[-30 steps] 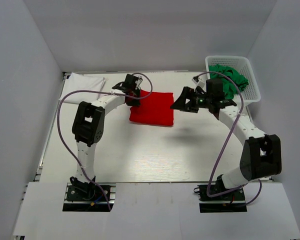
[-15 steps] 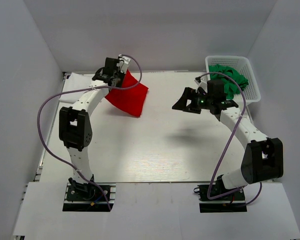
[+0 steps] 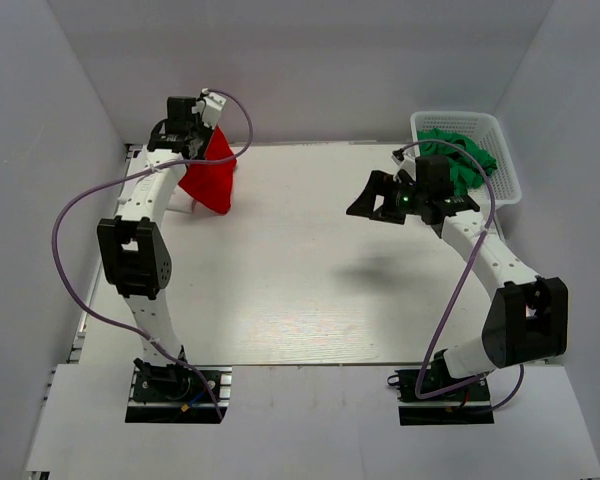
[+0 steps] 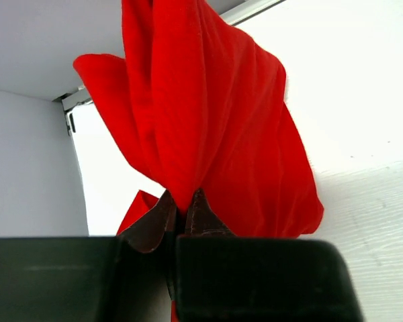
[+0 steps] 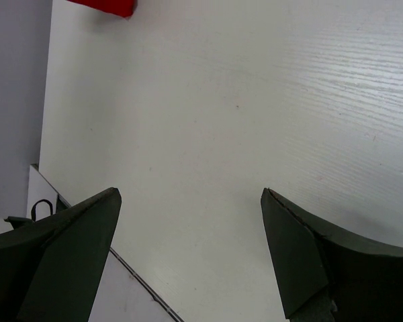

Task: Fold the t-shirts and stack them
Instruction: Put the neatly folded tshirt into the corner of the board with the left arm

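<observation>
- Table (image 3: pixel 280 290): the step in hand, as I judge it, is carrying one shirt to its stack spot.
- Right gripper (image 3: pixel 365 207): jaws wide apart and empty, hovering over the mid-right of the table, well apart from the cloth. Could help by steadying the free edge at landing.
- Left gripper (image 4: pixel 181 215): jaws clamped on the red t-shirt (image 3: pixel 208 178), which hangs bunched over the far-left corner.
- A single-point pinch lets the folds sag open. Suggest lowering slowly, hanging edge down first, drawing the cloth flat, then releasing.
- Far right: green t-shirts (image 3: pixel 460 155) lie in the basket (image 3: pixel 508 188), not yet folded.
</observation>
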Controlling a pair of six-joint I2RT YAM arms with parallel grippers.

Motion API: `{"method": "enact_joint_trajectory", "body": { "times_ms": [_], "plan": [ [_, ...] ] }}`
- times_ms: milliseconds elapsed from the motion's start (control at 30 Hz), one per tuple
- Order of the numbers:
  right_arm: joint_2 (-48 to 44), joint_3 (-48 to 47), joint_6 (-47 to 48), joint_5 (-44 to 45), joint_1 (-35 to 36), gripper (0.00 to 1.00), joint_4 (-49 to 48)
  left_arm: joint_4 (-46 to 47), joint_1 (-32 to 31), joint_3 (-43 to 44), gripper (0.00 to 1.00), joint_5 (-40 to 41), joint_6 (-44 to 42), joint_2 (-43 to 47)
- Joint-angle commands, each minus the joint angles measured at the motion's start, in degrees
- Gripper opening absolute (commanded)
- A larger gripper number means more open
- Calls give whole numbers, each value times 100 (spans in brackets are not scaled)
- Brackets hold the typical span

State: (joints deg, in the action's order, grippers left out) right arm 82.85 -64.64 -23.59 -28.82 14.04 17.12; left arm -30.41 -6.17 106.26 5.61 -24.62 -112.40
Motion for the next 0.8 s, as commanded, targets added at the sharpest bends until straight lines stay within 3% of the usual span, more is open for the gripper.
{"method": "enact_joint_trajectory", "body": {
  "times_ms": [0,533,767],
  "plan": [
    [-76,-295,-57,51,11,90,45,194,143,246,0,-271,-289,552],
    [-93,-136,-313,140,11,90,-25,272,802,291,0,-868,-262,738],
    [12,-312,-321,271,11,90,124,572,1153,351,0,-235,133,219]
  ]
}}
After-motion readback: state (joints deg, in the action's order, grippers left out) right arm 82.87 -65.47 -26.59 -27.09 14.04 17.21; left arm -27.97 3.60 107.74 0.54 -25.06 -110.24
